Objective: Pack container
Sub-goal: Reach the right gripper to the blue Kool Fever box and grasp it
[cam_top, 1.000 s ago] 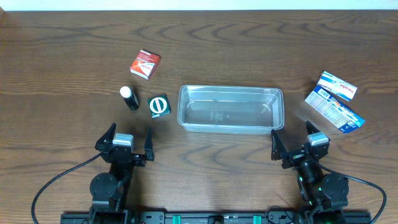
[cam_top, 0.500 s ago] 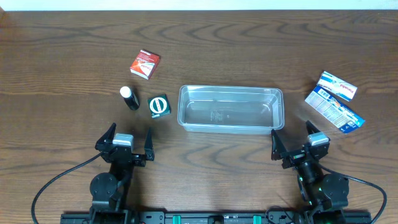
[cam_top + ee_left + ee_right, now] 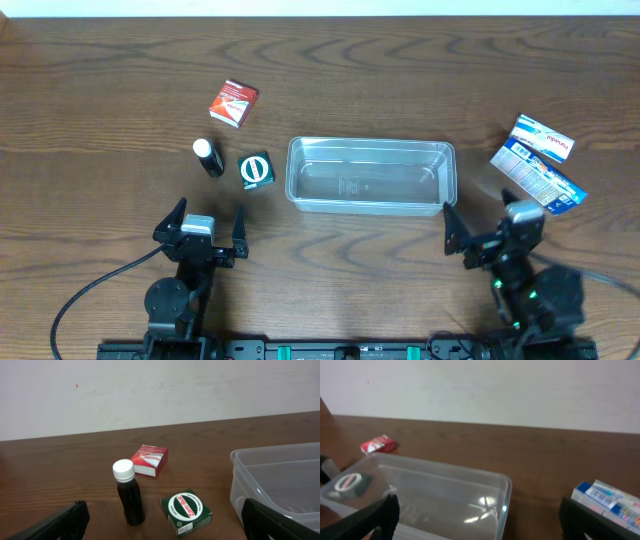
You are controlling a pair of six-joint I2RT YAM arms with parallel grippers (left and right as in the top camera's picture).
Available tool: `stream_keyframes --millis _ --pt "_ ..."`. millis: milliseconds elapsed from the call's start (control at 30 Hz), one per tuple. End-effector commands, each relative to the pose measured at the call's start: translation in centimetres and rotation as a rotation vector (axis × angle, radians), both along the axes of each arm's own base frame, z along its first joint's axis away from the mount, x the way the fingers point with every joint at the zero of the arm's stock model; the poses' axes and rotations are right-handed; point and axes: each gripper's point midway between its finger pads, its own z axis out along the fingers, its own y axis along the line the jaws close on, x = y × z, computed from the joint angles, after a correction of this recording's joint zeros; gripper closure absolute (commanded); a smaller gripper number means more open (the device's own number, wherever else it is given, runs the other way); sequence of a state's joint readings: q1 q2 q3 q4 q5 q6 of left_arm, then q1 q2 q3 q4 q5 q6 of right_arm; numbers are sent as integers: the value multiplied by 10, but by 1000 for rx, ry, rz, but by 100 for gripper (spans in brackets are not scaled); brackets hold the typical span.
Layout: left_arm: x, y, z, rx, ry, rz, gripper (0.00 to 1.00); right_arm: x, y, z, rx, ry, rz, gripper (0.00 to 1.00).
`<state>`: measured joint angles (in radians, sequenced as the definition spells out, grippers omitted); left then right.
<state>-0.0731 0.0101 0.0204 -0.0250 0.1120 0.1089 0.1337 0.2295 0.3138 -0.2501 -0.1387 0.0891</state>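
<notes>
Standing empty, the clear rimmed container [image 3: 370, 143] faces left hand [image 3: 210, 213] and right hand [image 3: 479, 216], both spread.

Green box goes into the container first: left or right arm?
Left. The green box lies left of the container, just ahead of the open, empty left gripper. The right gripper sits past the container's other end, near the blue boxes.

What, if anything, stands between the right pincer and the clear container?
Nothing visible does. Only bare table separates the right pincer from the near right corner of the container.
</notes>
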Motion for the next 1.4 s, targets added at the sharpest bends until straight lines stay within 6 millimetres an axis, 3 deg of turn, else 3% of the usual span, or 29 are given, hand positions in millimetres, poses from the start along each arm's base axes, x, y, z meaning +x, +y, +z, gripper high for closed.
stream_keyframes --millis 0,167,333,567,767,900,1067,1367 --pt "-1 -1 -15 5 46 -7 2 13 -6 42 -45 46 -34 1" --pt "-1 -1 -15 5 46 -7 2 49 -32 59 -113 339 -158 1" --pt "-1 -1 -15 5 46 -7 2 77 -45 61 -130 555 -191 1" --pt "-1 -1 -15 5 46 -7 2 82 -68 23 -129 788 -280 1" --pt "-1 -1 -15 5 46 -7 2 72 -119 -2 25 918 -466 1" --pt "-1 -1 -15 5 46 -7 2 71 -142 -9 -3 936 -456 1" --pt "-1 -1 -15 5 46 -7 2 79 -150 -24 -97 964 -391 1" --pt "-1 -1 -15 5 46 -7 2 98 -156 -72 -128 1071 -337 1"
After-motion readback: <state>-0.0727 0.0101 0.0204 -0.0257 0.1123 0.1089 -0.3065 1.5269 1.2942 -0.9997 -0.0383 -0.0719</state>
